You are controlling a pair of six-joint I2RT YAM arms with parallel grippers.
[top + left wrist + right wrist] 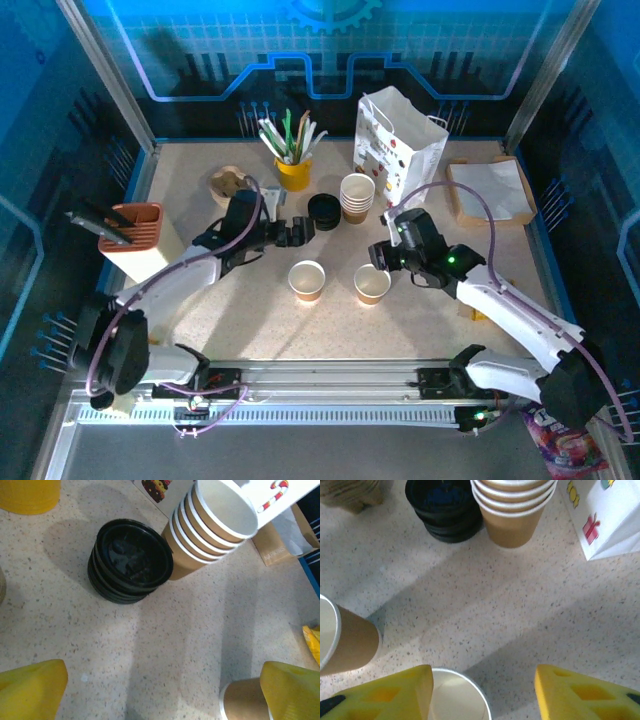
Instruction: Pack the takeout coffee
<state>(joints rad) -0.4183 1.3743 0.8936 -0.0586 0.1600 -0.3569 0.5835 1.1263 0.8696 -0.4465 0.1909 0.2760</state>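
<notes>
On the table (250, 322) two coffee cups (307, 281) stand without lids, not yet packed; left gripper (303, 232) and right gripper (381, 263) both have fingers spread apart.

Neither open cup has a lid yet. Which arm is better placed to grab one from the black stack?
Left, probably. The open left gripper points at the black lid stack close by, while the right gripper sits at an open cup, farther from the lids.
</notes>
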